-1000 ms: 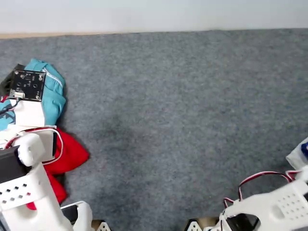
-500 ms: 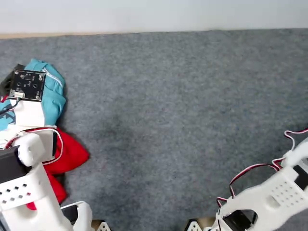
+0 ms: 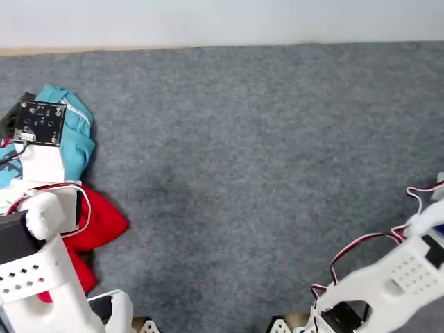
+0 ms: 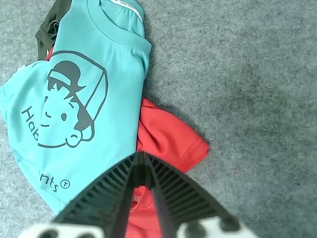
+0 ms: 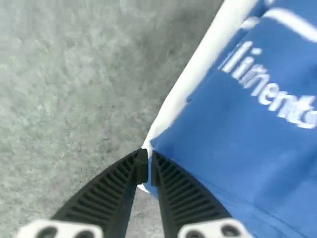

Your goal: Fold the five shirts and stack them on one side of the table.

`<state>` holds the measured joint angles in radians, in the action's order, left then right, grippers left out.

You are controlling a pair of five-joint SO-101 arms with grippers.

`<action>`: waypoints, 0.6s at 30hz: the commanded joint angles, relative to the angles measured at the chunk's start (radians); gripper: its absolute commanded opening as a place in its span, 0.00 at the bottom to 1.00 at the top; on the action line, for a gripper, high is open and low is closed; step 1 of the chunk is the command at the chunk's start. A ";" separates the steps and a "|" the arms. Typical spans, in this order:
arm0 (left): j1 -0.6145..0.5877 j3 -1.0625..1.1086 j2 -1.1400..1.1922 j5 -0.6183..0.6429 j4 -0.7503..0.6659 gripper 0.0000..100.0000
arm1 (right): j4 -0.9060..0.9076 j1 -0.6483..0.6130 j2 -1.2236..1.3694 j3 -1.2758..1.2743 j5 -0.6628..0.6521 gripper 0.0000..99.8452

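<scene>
At right, blue shirt (image 5: 247, 129): soft, light, limp; take the white hem (image 5: 198, 74).
Right gripper (image 5: 144, 157): closed on that hem.
Left gripper (image 4: 140, 157): closed, empty.

At left edge of table (image 3: 250, 139), upper shirt (image 4: 94, 114) overlapping lower shirt (image 4: 171, 141), third shirt (image 5: 257, 129) far right

- teal shirt (image 4: 99, 74): dark grey cartoon-face print, dark grey lettering
- red shirt (image 4: 168, 141): plain
- dark olive shirt (image 4: 49, 22): plain
- blue shirt (image 5: 237, 139): white edge band, white lettering
- table (image 3: 243, 139): mottled grey felt
</scene>
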<state>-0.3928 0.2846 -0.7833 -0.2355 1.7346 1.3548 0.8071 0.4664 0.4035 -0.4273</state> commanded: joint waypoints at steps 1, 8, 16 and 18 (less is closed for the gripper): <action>0.006 -0.004 -0.020 -0.002 0.021 0.00 | -0.028 -0.010 -0.154 0.084 0.005 0.01; 0.005 -0.004 -0.020 -0.002 0.021 0.00 | -0.140 0.061 -0.134 0.077 0.002 0.01; 0.006 -0.004 -0.020 -0.003 0.021 0.00 | -0.081 0.076 0.082 0.077 -0.080 0.01; 0.006 -0.004 -0.020 -0.003 0.021 0.00 | -0.081 0.076 0.122 0.077 -0.080 0.01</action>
<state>-0.3928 0.2846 -0.7833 -0.2355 1.7346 1.2658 0.8715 0.5723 0.4051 -0.4918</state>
